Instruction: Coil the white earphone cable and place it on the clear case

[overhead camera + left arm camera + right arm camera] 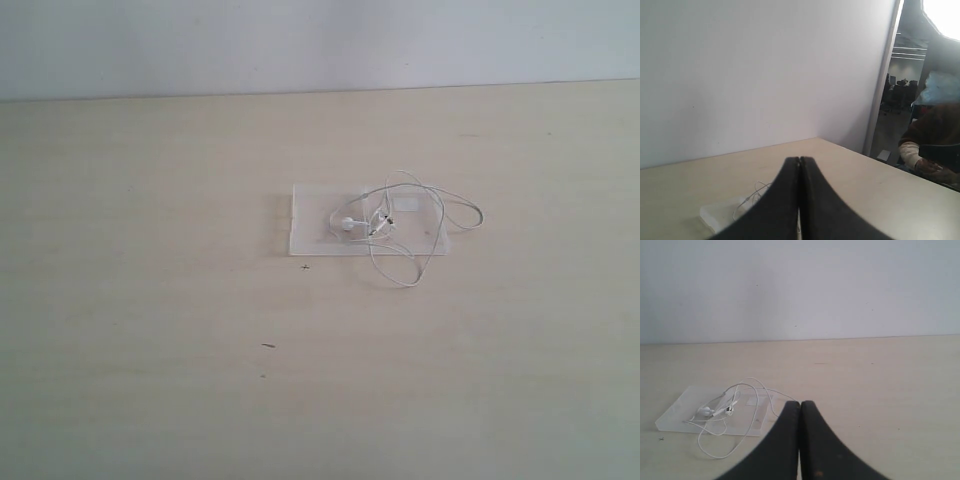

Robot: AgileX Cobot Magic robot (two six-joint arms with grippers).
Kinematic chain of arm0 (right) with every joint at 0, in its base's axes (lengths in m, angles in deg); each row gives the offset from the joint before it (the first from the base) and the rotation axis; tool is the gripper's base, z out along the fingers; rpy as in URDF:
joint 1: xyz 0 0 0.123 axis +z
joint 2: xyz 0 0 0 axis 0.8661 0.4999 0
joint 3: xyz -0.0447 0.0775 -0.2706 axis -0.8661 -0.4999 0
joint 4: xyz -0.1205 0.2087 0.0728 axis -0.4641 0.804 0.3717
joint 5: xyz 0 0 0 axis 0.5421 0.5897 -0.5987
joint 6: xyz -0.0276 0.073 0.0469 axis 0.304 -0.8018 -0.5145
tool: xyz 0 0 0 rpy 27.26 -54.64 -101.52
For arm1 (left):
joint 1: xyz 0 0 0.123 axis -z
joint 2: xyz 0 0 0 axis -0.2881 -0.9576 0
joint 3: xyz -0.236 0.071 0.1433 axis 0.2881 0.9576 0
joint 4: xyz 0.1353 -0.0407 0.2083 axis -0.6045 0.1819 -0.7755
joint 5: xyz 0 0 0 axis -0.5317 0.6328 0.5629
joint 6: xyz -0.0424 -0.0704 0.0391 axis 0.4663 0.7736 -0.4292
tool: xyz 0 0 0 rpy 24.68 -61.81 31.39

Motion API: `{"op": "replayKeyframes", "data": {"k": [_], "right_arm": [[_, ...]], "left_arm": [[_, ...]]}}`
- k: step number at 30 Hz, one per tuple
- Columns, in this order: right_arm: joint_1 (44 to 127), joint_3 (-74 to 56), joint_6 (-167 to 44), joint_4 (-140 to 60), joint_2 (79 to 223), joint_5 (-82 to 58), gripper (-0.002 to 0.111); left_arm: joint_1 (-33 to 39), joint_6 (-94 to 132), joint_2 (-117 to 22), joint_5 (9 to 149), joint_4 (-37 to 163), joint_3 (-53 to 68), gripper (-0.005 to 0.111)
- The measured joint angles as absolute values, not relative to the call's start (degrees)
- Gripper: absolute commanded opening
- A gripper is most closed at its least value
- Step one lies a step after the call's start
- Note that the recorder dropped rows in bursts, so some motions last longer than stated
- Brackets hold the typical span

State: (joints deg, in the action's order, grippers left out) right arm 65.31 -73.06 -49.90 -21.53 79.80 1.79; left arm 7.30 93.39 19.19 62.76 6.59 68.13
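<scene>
Fig.: white earphone cable [385, 224] is lying in a loose tangle on the clear case [312, 222], mostly over the half w/ the label. Two loops are spilling past the case's edges onto the tabletop [150, 350], one toward the near side and one toward the right in the ext. view. The case's long axis is running left–right across that view, and neither arm is showing in it. Left end effector [799, 160] and right end effector [800, 404] are each sitting w/ jaws pressed together, gripping nothing, apparently raised off the tabletop. Right wrist view is showing the whole cable and case ahead of the closed tips and off to one side, so the right arm is prob. the nearer one & better placed for tidying the stray loops. Left wrist view is giving only a corner of the case and a bit of cable, the rest being hidden behind its own fingers. It alone is showing a seated person [935, 145] beyond the tabletop's edge.
</scene>
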Motion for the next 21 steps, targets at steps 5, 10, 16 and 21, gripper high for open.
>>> {"op": "replayKeyframes", "data": {"k": [5,10,16,21], "right_arm": [[65.31,-73.06,-49.9,-21.53,79.8,1.79,0.0],[65.31,-73.06,-49.9,-21.53,79.8,1.79,0.0],[65.31,-73.06,-49.9,-21.53,79.8,1.79,0.0],[65.31,-73.06,-49.9,-21.53,79.8,1.79,0.0]], "left_arm": [[7.3,94.12,19.19,62.76,6.54,68.13,0.0],[7.3,93.53,19.19,64.47,14.43,68.13,0.0],[6.25,67.01,19.19,72.88,38.3,68.13,0.0],[-2.51,50.06,19.19,75.56,51.78,68.13,0.0]]}}
